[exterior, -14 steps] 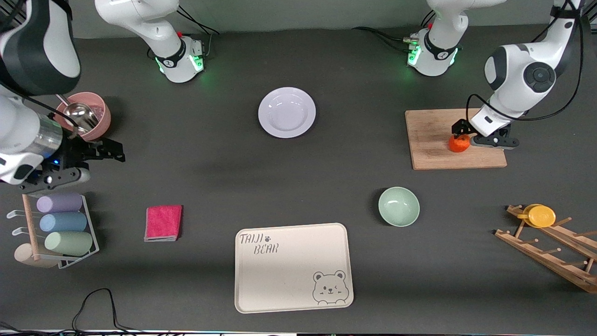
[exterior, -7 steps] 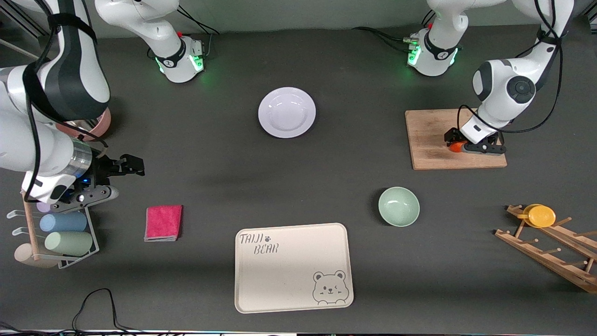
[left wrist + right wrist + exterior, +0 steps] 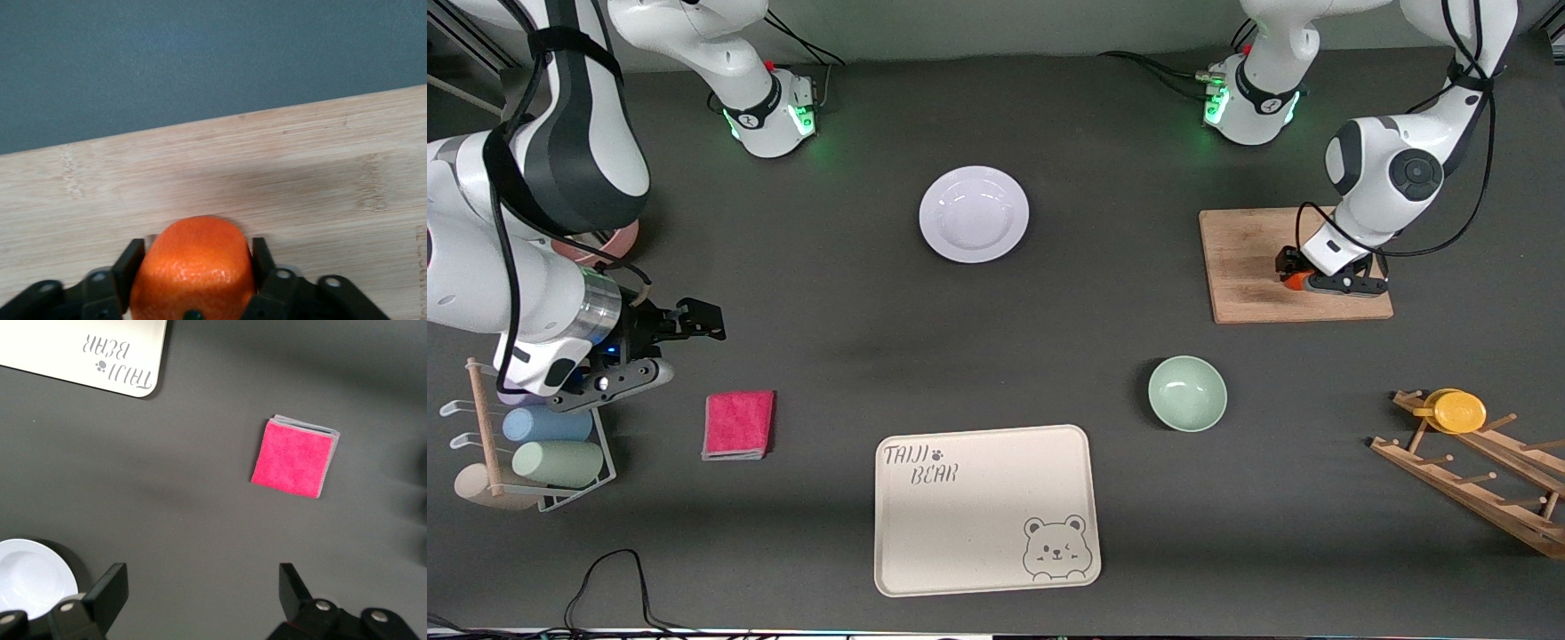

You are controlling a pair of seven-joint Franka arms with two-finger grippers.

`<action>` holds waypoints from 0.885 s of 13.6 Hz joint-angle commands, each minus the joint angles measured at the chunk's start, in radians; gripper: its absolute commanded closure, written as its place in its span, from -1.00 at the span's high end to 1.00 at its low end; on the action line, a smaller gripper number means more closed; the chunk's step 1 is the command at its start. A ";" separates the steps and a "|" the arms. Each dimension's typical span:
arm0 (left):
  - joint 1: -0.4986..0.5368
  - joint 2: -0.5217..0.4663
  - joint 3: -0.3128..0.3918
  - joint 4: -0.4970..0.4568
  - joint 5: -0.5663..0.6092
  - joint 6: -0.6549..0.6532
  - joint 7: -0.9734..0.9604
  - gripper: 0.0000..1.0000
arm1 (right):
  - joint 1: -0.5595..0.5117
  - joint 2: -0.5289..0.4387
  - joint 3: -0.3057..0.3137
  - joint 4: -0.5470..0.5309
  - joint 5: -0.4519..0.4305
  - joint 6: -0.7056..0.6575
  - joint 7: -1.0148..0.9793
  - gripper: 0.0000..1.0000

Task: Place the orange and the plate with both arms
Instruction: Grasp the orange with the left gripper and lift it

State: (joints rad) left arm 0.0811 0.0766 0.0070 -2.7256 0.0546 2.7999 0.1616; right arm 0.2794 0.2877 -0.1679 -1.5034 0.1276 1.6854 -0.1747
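The orange [image 3: 1294, 281] lies on the wooden cutting board [image 3: 1254, 267] toward the left arm's end of the table. My left gripper [image 3: 1318, 275] is down on the board and closing on the orange [image 3: 193, 263], one finger [image 3: 128, 265] on each side; the board [image 3: 280, 167] lies under it. The white plate [image 3: 974, 214] lies on the table between the two bases and shows in the right wrist view [image 3: 27, 577]. My right gripper [image 3: 685, 342] hangs open and empty [image 3: 203, 587] over bare table near the pink cloth.
A pink cloth [image 3: 738, 424] [image 3: 295, 459], a cream bear tray [image 3: 985, 508] [image 3: 100, 353] and a mint bowl [image 3: 1187, 393] lie nearer the camera. A cup rack [image 3: 534, 436] and a pink bowl [image 3: 609, 242] are at the right arm's end. A wooden rack with a yellow cup [image 3: 1458, 411] is at the left arm's end.
My left gripper has come down round the orange and is closing on it. My right arm has moved from beside the pink bowl toward the table's middle, near the pink cloth.
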 commanded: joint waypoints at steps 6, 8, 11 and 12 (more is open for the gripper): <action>0.005 -0.125 0.001 0.301 0.010 -0.528 0.006 0.09 | -0.002 0.015 -0.010 0.025 0.023 -0.012 -0.016 1.00; 0.006 -0.170 0.001 0.459 0.011 -0.765 0.010 0.09 | -0.002 0.015 -0.010 0.025 0.023 -0.012 -0.016 1.00; 0.006 -0.230 0.001 0.639 0.011 -1.015 0.012 0.10 | -0.003 0.015 -0.010 0.022 0.023 -0.012 -0.016 1.00; 0.006 -0.235 -0.001 0.703 0.011 -1.090 0.010 0.10 | -0.003 0.015 -0.010 0.022 0.023 -0.013 -0.016 1.00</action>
State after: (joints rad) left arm 0.0843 -0.1543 0.0078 -2.1263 0.0566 1.8307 0.1616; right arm 0.2776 0.2918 -0.1732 -1.5031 0.1333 1.6850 -0.1747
